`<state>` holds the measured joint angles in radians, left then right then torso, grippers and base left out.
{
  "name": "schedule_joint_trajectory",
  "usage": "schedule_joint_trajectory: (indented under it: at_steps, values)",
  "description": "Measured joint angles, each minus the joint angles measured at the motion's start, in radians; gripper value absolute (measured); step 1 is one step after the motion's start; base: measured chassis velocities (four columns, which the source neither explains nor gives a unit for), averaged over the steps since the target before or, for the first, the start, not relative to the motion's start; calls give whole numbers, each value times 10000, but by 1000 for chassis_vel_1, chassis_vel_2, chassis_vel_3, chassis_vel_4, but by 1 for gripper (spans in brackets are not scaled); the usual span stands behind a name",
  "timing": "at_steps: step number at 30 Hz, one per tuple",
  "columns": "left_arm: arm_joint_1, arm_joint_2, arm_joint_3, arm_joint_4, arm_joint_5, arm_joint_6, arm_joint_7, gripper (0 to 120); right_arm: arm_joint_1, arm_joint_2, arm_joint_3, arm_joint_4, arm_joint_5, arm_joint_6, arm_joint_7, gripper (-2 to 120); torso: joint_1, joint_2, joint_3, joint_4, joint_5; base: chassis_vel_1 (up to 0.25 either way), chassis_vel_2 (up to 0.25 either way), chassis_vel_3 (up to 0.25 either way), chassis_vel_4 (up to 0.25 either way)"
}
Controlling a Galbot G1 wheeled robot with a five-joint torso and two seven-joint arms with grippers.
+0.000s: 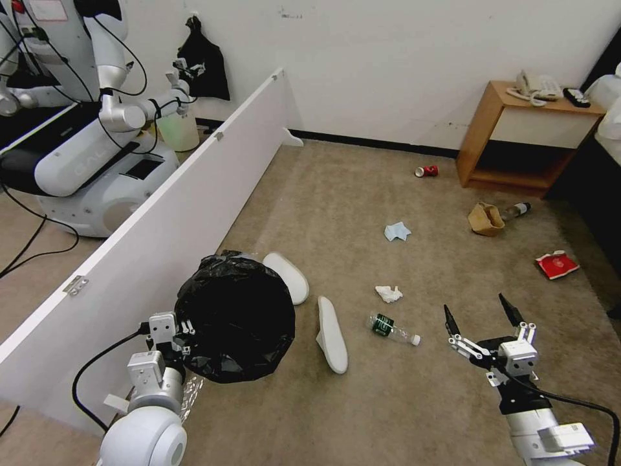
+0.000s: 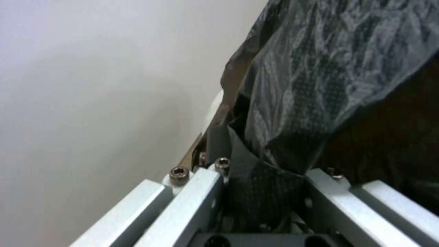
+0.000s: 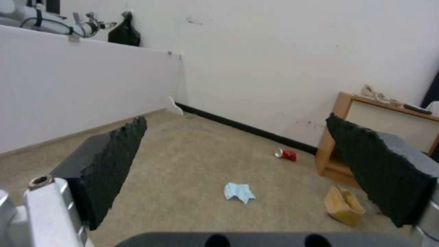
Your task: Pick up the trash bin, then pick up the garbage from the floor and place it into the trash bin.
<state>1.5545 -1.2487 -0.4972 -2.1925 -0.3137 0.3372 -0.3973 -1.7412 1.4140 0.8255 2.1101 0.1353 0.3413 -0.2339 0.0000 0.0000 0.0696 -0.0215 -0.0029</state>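
Nearest the robot, at the lower left of the head view, the left gripper (image 1: pixel 173 328) is clamped on the bag-covered rim of the trash bin (image 1: pixel 236 315); in the left wrist view the crinkly black garbage bag (image 2: pixel 320 85) is seen pinched between the metal fingers (image 2: pixel 192 202), beside the white partition board (image 1: pixel 162 213); the bin is carried tilted, its black-lined mouth turned toward the camera, and whether it touches the carpet (image 1: pixel 401 401) cannot be told. At the lower right the right gripper (image 1: pixel 484 317) is held above the carpet with its two black fingers spread well apart and nothing between them; the same spread is seen in the right wrist view, where the ridged pads (image 3: pixel 114 164) frame the floor beyond.

Just beyond the bin two white slippers are found, one (image 1: pixel 288 276) partly behind the bin's rim and the other (image 1: pixel 332 334) lying lengthwise near it; a clear plastic bottle with a green label (image 1: pixel 393 328) is lying on its side between the second slipper and the right gripper; a crumpled white tissue (image 1: pixel 389 294) is near the bottle. Farther on, a light-blue face mask (image 1: pixel 397 231) is seen in the middle of the carpet, and a red packet (image 1: pixel 557 265) lies off to the right. Beyond these a brown paper bag (image 1: pixel 485 218) is lying against a second bottle (image 1: pixel 516 210); a red can (image 1: pixel 427 171) is lying near the wall, beside a wooden bedside table (image 1: pixel 517 139).
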Motion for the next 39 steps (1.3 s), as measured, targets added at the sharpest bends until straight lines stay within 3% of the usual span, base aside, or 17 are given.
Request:
schedule_joint_trajectory:
  at_steps: [39]
  values:
    - [12, -24, 0, 4, 3, -38, 0, 1, 6, 49, -154, -42, 13, 180, 46, 100, 0, 0, 0, 0, 0, -67, 66, 68, -70]
